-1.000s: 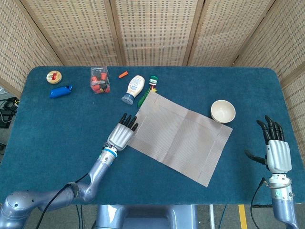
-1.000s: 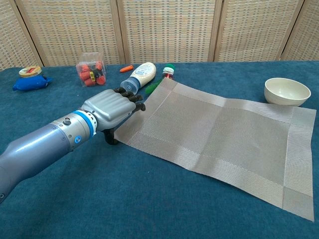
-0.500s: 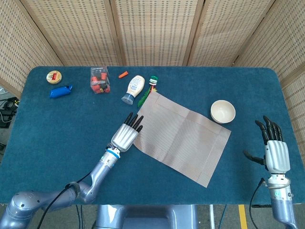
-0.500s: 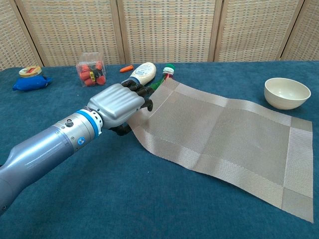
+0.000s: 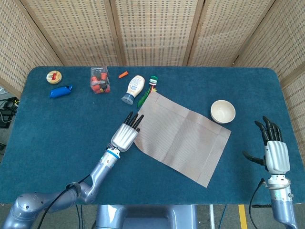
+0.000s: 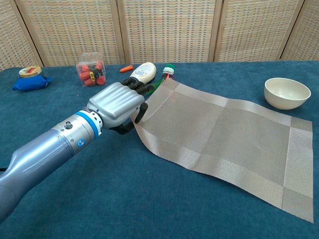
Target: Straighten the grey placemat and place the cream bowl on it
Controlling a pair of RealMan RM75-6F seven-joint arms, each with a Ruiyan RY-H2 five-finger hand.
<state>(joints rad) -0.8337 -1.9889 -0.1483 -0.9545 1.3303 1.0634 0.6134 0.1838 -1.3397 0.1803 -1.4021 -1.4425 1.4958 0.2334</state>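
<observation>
Grey placemat (image 5: 181,138) lies skewed mid-worktop, its nine-o'clock edge pinched by the left hand (image 5: 125,135); the right hand (image 5: 275,152) idles, fingers apart. Tugging could nudge the cream bowl (image 5: 223,111) at two o'clock.

The grey placemat (image 5: 182,137) lies skewed on the blue counter (image 5: 57,129), its woven cloth mostly flat, with the left edge lifted a bit off the surface. The cream bowl (image 5: 223,111) sits upright and empty just off the mat's upper right corner.
</observation>
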